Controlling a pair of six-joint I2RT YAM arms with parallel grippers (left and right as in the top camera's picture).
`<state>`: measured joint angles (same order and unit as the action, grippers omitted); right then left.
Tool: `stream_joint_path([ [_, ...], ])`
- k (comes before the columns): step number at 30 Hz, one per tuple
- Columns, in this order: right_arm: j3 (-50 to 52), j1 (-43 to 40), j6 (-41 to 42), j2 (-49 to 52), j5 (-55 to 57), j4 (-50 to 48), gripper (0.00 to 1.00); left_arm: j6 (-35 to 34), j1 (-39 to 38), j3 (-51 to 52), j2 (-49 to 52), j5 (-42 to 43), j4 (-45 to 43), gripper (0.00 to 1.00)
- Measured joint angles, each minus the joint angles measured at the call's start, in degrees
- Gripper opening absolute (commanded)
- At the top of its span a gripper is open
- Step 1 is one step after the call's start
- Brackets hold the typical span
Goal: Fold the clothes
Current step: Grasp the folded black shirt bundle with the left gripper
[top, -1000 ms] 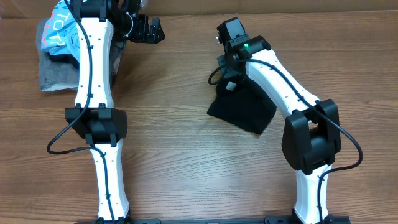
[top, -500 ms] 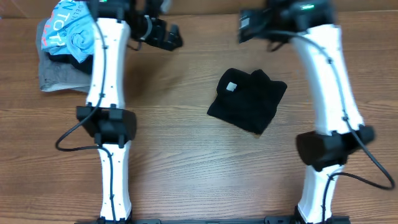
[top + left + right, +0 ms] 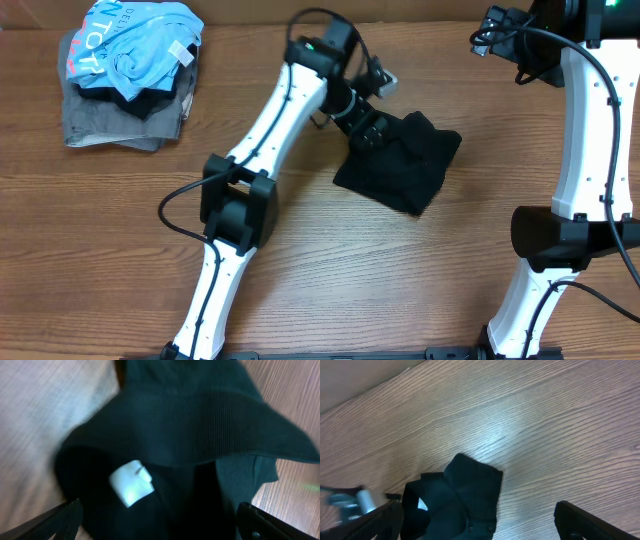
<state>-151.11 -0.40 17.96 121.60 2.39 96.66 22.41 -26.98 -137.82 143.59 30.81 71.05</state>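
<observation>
The left end effector, fingers spread wide and holding nothing, hangs low over the black shirt. Whether it touches the cloth cannot be told. Directly beneath it, the left wrist view shows dark layered fabric and a white tag lying face up between the open fingers. The shirt sits on the counter as a loose, crumpled bundle, so the folding looks still to be done. Its edges are lumpy and one corner pokes out on the side away from the end effector, so spreading and folding it seems to be what is left.

The right end effector, likewise spread and empty, is held well apart from the shirt near the counter's far edge. Far off behind the left arm, a light blue garment lies on a grey folded garment. Nothing appears to block the shirt.
</observation>
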Motion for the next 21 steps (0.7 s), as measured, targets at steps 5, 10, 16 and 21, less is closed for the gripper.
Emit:
stream_joint_path([
  [5,0.00,0.02,-0.02,0.00,-0.07,0.02,1.00,-3.17,-0.74,4.92,0.00,-2.19,-4.04,1.00],
  [10,0.00,0.02,-0.04,0.00,-0.07,0.02,1.00,-6.47,-0.42,8.20,0.00,-3.23,-5.51,1.00],
  [16,0.00,0.00,0.00,0.00,-0.07,0.02,1.00,-9.90,-0.37,11.43,0.00,-3.61,-5.27,1.00],
  [21,0.00,0.02,-0.04,0.00,-0.04,0.04,1.00,-12.63,-0.81,12.66,0.00,-3.61,-4.55,0.99],
])
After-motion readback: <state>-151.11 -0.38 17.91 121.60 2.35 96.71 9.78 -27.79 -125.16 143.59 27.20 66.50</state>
